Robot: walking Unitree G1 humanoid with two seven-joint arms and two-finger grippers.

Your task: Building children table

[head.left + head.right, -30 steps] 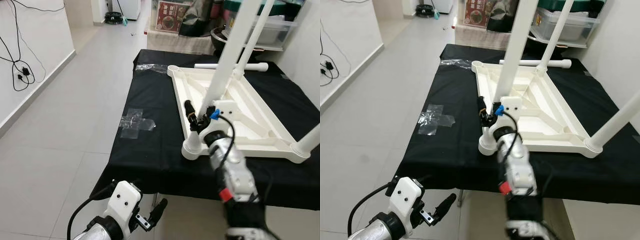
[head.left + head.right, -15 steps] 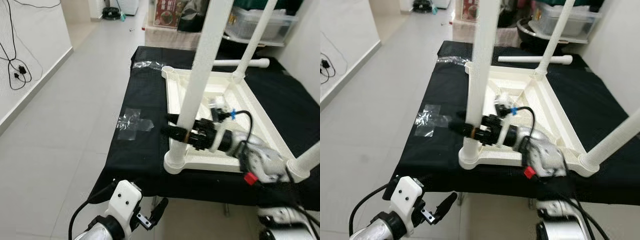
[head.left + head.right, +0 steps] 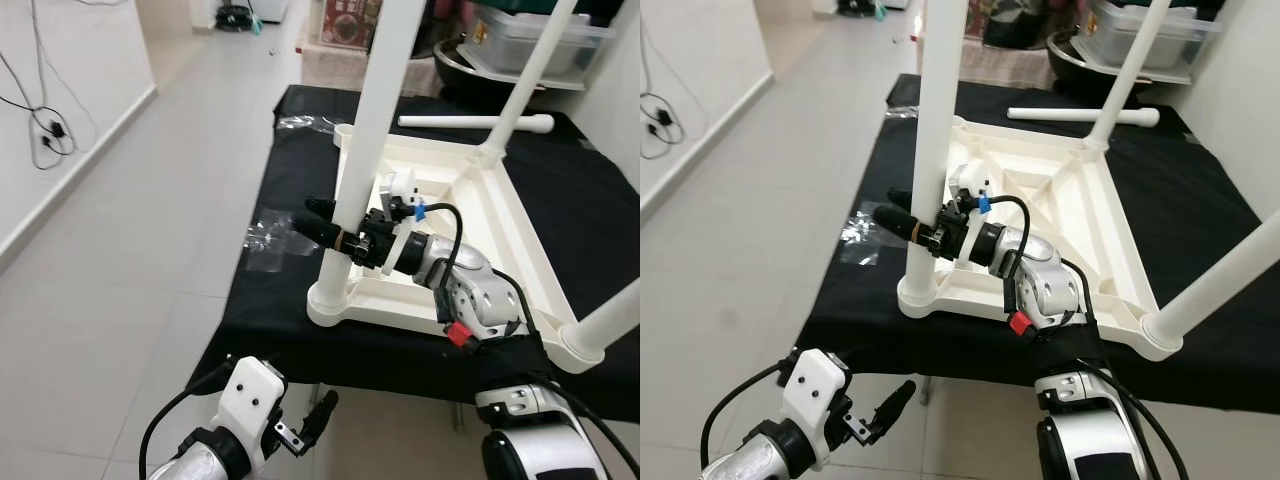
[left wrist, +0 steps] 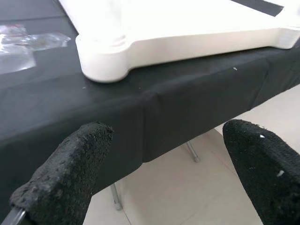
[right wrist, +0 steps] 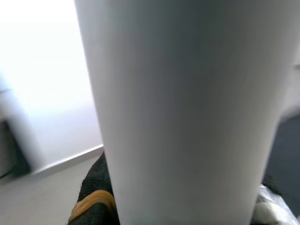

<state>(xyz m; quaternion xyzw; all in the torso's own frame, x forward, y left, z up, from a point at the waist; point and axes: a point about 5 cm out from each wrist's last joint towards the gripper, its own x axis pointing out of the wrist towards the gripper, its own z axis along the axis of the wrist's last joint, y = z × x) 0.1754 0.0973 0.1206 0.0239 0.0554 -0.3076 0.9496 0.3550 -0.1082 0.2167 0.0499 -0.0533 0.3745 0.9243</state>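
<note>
The white table top (image 3: 470, 215) lies upside down on a table with a black cloth (image 3: 270, 300), and its legs stick up in the air. The right gripper (image 3: 335, 232) reaches across from the robot's right and is closed around the near white leg (image 3: 365, 140), low down, just above the round corner foot (image 3: 330, 300) where the leg goes into the table top. One black finger (image 3: 315, 207) pokes out past the leg on the far side of the gripper, toward the clear tape stuck on the cloth. In the right wrist view the leg (image 5: 187, 112) is very close and stands right between the black fingers (image 5: 93, 187), touching them. Behind the right gripper, another white leg (image 3: 520, 90) stands up from the far corner of the table top, and a third leg (image 3: 610, 320) leans up at the near corner on the arm's side. One more white leg (image 3: 475, 122) lies flat on the cloth beyond the table top, well away from the gripper. The left gripper (image 3: 310, 420) is in front of the table edge, about level with the cloth on top, and holds nothing. In the left wrist view its two black fingers (image 4: 70, 168) are wide apart, and the round corner foot (image 4: 101, 56) sits on the cloth just ahead of them.
</note>
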